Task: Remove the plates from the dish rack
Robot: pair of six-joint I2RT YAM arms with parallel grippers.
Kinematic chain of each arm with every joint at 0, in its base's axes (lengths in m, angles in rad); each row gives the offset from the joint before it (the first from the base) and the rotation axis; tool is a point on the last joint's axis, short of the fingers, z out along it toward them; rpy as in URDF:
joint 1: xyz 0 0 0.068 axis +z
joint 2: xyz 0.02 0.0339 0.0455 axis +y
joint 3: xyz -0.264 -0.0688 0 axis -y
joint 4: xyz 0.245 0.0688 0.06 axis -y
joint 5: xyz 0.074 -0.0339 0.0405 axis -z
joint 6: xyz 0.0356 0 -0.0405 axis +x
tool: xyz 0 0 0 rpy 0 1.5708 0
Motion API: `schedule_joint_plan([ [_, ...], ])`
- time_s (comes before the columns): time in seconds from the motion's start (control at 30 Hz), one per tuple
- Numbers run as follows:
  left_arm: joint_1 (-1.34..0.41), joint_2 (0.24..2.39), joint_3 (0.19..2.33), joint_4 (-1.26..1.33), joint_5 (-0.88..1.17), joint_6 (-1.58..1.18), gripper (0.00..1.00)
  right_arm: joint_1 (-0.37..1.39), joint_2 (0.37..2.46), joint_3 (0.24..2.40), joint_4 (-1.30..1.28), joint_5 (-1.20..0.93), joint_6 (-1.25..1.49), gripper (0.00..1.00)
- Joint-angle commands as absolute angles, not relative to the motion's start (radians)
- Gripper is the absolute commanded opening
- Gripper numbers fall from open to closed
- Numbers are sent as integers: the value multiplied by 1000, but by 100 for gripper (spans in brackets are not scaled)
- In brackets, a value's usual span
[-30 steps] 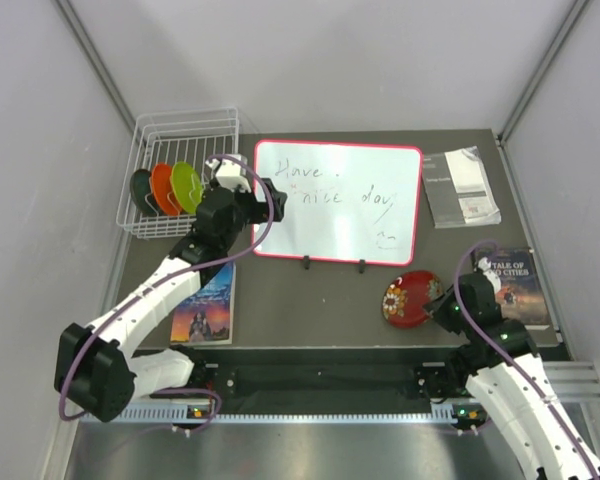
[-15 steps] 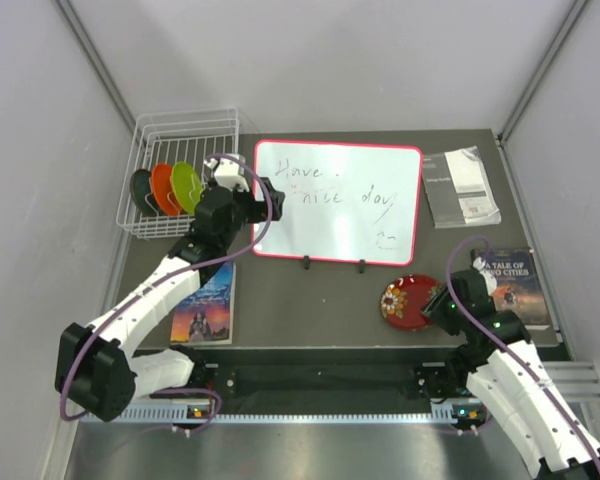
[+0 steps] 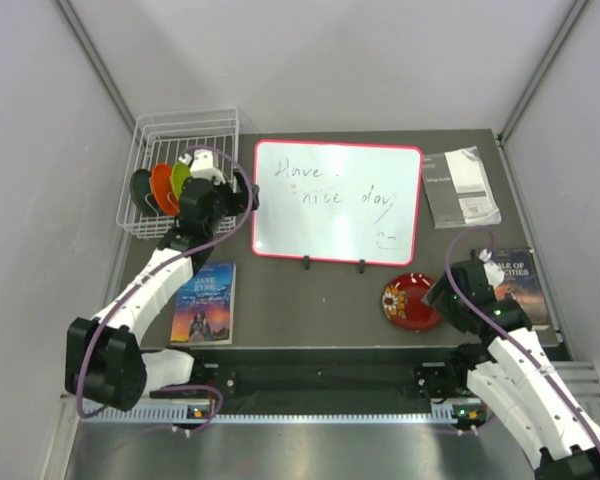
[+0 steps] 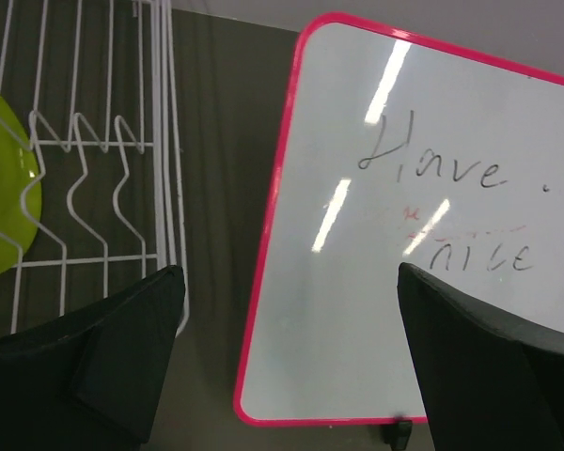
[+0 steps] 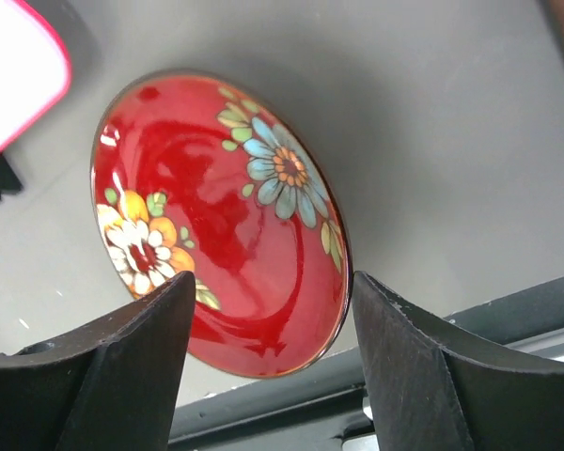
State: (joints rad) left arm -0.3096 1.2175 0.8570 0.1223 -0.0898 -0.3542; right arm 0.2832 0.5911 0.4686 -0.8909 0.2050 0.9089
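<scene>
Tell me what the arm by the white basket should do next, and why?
Probably slide the left gripper over the lime green plate and lower around its rim. Its jaws are open, and that plate stands nearest in the dish rack, off to one side.

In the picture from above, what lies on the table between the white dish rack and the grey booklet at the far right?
The red-framed whiteboard lies between the dish rack and the booklet, as the top external view shows.

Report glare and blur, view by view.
Left wrist: bright glare streaks cross the whiteboard; left gripper's fingers soft. Right wrist: small highlights on the glossy red plate; right gripper's fingers blurred. Top external: even light, sharp, no glare.
</scene>
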Motion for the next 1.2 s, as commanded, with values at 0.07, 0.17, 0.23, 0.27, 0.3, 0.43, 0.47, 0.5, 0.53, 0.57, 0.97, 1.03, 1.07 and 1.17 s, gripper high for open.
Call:
schedule_joint_plan([
  [0.07, -195, 1264, 919, 132, -74, -380, 99, 276, 618, 561, -890, 287, 896, 68],
  [0.17, -152, 1279, 926, 129, -80, -380, 99, 278, 641, 569, -887, 293, 890, 68],
  [0.23, -129, 1282, 930, 135, -87, -374, 99, 276, 647, 569, -877, 284, 890, 68],
  [0.27, -121, 1284, 933, 137, -95, -373, 99, 278, 652, 578, -885, 278, 891, 68],
  [0.3, -114, 1288, 937, 137, -109, -370, 99, 278, 652, 589, -870, 255, 890, 68],
  [0.43, -68, 1330, 982, 127, -150, -354, 99, 279, 643, 597, -770, 258, 832, 68],
  [0.47, -58, 1338, 986, 129, -155, -345, 99, 279, 662, 606, -761, 264, 821, 68],
  [0.5, -49, 1347, 992, 129, -194, -339, 98, 278, 676, 630, -743, 270, 810, 68],
  [0.53, -45, 1362, 999, 138, -212, -327, 98, 278, 693, 643, -733, 267, 784, 68],
  [0.57, -38, 1374, 999, 152, -227, -319, 98, 278, 724, 653, -723, 264, 773, 68],
  [0.97, 58, 1624, 1129, 219, -327, -290, 90, 278, 870, 750, -630, 245, 698, 68],
  [1.03, 63, 1664, 1138, 241, -347, -288, 82, 278, 876, 752, -626, 250, 696, 68],
  [1.07, 67, 1678, 1138, 271, -331, -287, 81, 278, 883, 749, -623, 250, 698, 68],
  [1.17, 77, 1719, 1164, 270, -301, -290, 64, 279, 900, 744, -607, 250, 698, 67],
])
